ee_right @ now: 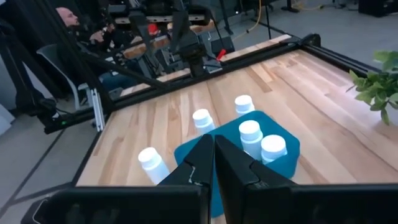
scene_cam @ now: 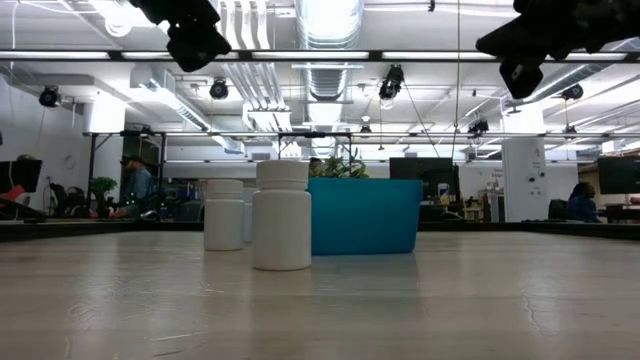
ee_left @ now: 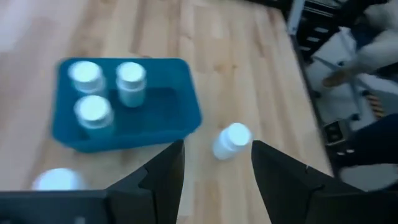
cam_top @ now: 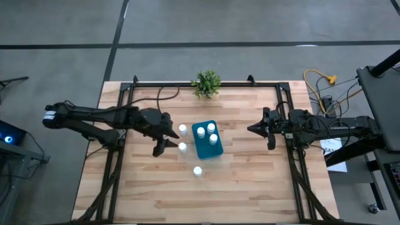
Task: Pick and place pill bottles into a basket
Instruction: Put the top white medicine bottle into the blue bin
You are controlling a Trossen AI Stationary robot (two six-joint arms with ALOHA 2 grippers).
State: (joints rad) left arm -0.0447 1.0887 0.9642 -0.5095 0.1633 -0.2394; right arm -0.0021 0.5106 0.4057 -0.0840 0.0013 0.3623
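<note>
The teal-blue basket (cam_top: 207, 149) stands mid-table with three white pill bottles (cam_top: 211, 128) upright in its far half. Three more bottles stand on their bases on the wood: two (cam_top: 182, 129) (cam_top: 182, 147) just left of the basket and one (cam_top: 197, 170) in front of it. My left gripper (cam_top: 169, 139) hovers open above the table beside the two left bottles and holds nothing. In its wrist view (ee_left: 217, 149) the near bottle (ee_left: 231, 140) shows beyond its fingers. My right gripper (cam_top: 257, 129) is shut and empty, right of the basket (ee_right: 249, 155).
A small green potted plant (cam_top: 207, 83) stands at the table's far edge. Black frame rails (cam_top: 119, 156) run along the table's left, right and far sides. In the low view both grippers (scene_cam: 195, 40) (scene_cam: 520, 55) hang well above the bottles (scene_cam: 282, 215).
</note>
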